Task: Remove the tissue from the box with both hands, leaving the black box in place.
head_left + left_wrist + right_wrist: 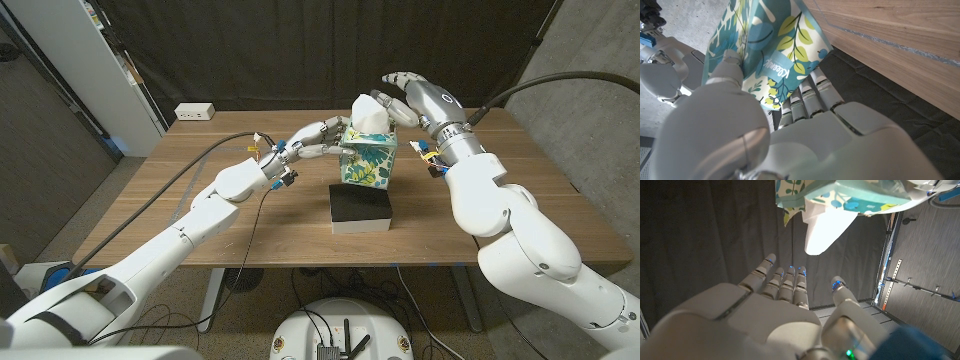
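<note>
Left hand: your left hand point(318, 137) is on the tissue box point(369, 160), fingers wrapped against its left side. The left wrist view shows the fingers point(805, 97) pressed on the leaf-print wall of the tissue box point(770, 45), thumb on the other face, so you're gripping it.
Right hand: your right hand point(412, 98) is up above the box top, just right of the tissue, fingers spread and arched over it. It holds nothing. In the right wrist view the hand point(785, 305) is splayed with the fingertips point(790, 272) apart from the tissue point(825, 227), a clear gap between them.
Tissue: white tissue point(370, 112) sticks up out of the box's top opening, still in the box. It sits between your two hands; whether any right finger brushes it in the head view, cannot tell.
Tissue box: teal and green leaf print, held up above the wooden table point(200, 200) by your left hand, near the middle, toward the far side.
Black box: black box point(360, 204) lies flat on the table just in front of the tissue box, on the robot's side. Neither hand touches it.
Other: white power strip point(195, 112) at the table's far left corner, well apart from everything. Dark curtain point(300, 40) behind the table.
</note>
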You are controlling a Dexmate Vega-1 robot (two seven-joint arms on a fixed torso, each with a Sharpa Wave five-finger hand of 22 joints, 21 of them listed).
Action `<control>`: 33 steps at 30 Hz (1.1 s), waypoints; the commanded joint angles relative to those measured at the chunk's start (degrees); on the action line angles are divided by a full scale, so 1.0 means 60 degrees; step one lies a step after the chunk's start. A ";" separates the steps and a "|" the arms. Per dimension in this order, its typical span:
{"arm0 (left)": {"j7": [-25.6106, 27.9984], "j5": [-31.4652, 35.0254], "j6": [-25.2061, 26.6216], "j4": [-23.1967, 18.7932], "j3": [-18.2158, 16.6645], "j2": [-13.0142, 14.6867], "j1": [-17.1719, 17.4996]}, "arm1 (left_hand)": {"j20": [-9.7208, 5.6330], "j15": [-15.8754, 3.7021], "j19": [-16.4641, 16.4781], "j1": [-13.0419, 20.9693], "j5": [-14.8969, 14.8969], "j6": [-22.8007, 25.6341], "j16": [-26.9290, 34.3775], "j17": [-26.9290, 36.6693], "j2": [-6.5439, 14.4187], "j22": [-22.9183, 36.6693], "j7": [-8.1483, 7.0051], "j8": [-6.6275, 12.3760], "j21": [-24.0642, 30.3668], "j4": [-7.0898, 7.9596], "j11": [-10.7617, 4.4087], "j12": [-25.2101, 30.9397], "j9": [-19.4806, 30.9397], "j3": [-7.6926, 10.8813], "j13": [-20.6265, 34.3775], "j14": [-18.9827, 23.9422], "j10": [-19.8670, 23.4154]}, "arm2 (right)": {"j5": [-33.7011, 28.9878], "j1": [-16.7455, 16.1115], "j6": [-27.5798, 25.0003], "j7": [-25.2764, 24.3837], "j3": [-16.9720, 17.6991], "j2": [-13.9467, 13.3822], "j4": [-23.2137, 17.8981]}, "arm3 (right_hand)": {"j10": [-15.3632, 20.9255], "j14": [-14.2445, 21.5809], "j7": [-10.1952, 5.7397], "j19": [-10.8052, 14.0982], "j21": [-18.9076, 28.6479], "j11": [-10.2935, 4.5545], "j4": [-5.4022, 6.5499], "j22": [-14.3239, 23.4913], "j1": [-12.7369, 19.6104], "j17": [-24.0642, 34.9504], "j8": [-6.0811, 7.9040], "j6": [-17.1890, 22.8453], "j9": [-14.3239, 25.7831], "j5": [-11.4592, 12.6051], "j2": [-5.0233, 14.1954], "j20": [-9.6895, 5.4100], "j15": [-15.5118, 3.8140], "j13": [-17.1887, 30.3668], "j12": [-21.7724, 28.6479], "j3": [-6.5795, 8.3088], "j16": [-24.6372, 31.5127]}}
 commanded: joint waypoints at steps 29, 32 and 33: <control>-0.0097 -0.0095 0.0012 0.0085 -0.0010 -0.0015 -0.0061 | -0.0837 -0.1482 0.0327 -0.0151 0.0055 -0.0099 -0.0011 0.0025 0.0082 0.0032 0.0038 0.0057 0.0011 0.0047 0.0049 -0.0033 0.0007 0.0157 0.0056 0.0013 0.0058 | -0.1105 0.0913 -0.0774 0.1738 -0.0927 0.0594 0.0379 | 0.0151 0.0203 0.0153 0.0175 -0.0016 -0.0151 -0.0926 0.0033 0.1702 -0.0139 0.0939 0.2437 0.0490 0.0288 0.0321 0.0047 -0.0658 0.0013 0.0038 0.0741 -0.0091; -0.0078 -0.0074 0.0035 0.0085 -0.0004 -0.0024 -0.0067 | -0.0815 -0.1460 0.0312 -0.0174 0.0058 -0.0131 -0.0015 0.0030 0.0112 0.0033 0.0060 0.0049 0.0003 0.0059 0.0089 -0.0042 0.0009 0.0172 0.0058 -0.0008 0.0036 | -0.1143 0.0984 -0.0894 0.1945 -0.0947 0.0620 0.0372 | 0.0199 0.0228 0.0106 0.0183 -0.0029 -0.0178 -0.0974 0.0033 0.1904 -0.0129 0.1173 0.2782 0.0633 0.0294 0.0319 0.0091 -0.0685 0.0025 0.0038 0.0788 -0.0082; -0.0086 -0.0096 0.0045 0.0080 -0.0003 -0.0025 -0.0064 | -0.0800 -0.1441 0.0297 -0.0190 0.0059 -0.0151 -0.0017 0.0034 0.0138 0.0033 0.0082 0.0043 -0.0004 0.0068 0.0111 -0.0049 0.0011 0.0184 0.0061 -0.0024 0.0016 | -0.1199 0.0995 -0.0913 0.1957 -0.0973 0.0623 0.0382 | 0.0241 0.0235 0.0095 0.0179 -0.0035 -0.0203 -0.1013 0.0035 0.2052 -0.0123 0.1298 0.2913 0.0721 0.0303 0.0332 0.0073 -0.0703 0.0033 0.0044 0.0833 -0.0079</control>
